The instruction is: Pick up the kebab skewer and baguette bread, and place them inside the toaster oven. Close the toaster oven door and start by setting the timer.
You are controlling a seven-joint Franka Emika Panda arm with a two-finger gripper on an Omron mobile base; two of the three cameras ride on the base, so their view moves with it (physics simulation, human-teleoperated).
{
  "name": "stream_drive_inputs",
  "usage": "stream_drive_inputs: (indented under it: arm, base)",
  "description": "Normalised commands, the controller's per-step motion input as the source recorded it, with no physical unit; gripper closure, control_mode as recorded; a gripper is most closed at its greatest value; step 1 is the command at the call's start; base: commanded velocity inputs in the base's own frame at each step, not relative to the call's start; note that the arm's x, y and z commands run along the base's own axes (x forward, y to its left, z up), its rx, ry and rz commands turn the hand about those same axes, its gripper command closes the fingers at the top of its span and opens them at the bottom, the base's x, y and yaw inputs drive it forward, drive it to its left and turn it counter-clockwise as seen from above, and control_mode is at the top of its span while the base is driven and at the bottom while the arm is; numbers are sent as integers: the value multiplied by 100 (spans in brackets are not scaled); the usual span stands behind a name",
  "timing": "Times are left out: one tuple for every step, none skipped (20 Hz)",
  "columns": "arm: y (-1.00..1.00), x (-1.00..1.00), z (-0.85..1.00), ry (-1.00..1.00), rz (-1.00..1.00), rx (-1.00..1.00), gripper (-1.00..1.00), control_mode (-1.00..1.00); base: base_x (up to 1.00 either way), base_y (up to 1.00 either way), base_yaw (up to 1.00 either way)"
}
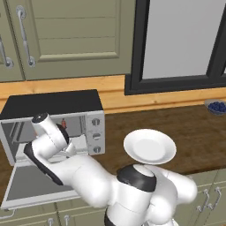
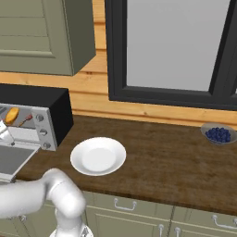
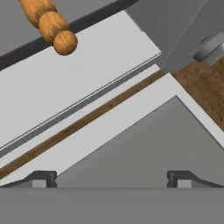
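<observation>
A: Where do the task's things lie?

B: Inside the toaster oven (image 1: 53, 117); the baguette bread (image 2: 11, 115) sits on the rack, the kebab skewer (image 2: 25, 119) just beside it; the toaster oven door (image 1: 33, 183) hangs open, lying flat toward the counter's edge.

A: And the gripper?

B: The gripper (image 3: 111, 177) hovers over the door's glass at the oven's mouth, jaws spread wide, holding nothing; the white plate (image 1: 149, 146) sits bare on the wooden counter (image 2: 176, 162); a bowl of blueberries (image 2: 218, 134) stands well apart.
</observation>
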Motion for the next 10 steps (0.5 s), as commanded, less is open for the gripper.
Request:
stream_drive_inputs:
  arm:
    - [0,-100,21,0,2,2,-100,-100]
    - [0,-100,14,0,2,1,-100,-100]
    - [0,-100,12,0,3,0,-100,-100]
    - [1,-100,6,0,4,0,-100,-100]
    - [1,-100,2,0,5,0,-100,-100]
    - [0,-100,0,0,9,0,-100,-100]
    - [0,-100,0,1,12,0,-100,-100]
    - [0,-100,-17,6,15,0,-100,-100]
    - [0,-100,-31,3,17,0,-100,-100]
    - [-1,-100,-31,5,18,0,-100,-100]
  base:
    - [0,0,0]
    - [0,0,0]
    - [0,0,0]
    - [0,0,0]
    - [0,0,0]
    - [0,0,0]
    - [0,0,0]
    - [0,0,0]
    - [0,0,0]
    - [0,0,0]
